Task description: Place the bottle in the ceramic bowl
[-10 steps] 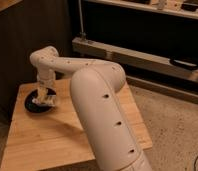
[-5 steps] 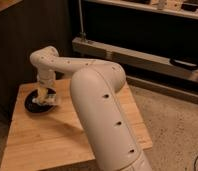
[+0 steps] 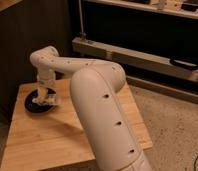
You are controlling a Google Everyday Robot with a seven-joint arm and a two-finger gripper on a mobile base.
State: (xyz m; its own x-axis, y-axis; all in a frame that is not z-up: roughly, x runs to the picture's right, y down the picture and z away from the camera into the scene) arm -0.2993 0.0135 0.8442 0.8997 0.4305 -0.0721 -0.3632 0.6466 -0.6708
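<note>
The ceramic bowl [image 3: 33, 105] is a dark, shallow round dish near the back left corner of the wooden table [image 3: 57, 135]. My gripper [image 3: 45, 96] hangs straight down from the white arm [image 3: 99, 105], right over the bowl's right half. At the gripper's tip a small pale elongated shape, the bottle [image 3: 42, 94], sits low above the bowl's inside. The gripper hides much of it, and whether the bottle touches the bowl does not show.
A dark wall panel [image 3: 22, 45] stands behind the table on the left. A metal shelf rail [image 3: 142, 57] runs across at the back right. Speckled floor [image 3: 177, 130] lies to the right of the table edge.
The gripper with the pale bottle has stayed in the same place over the bowl. The rest of the arm has hardly moved.
</note>
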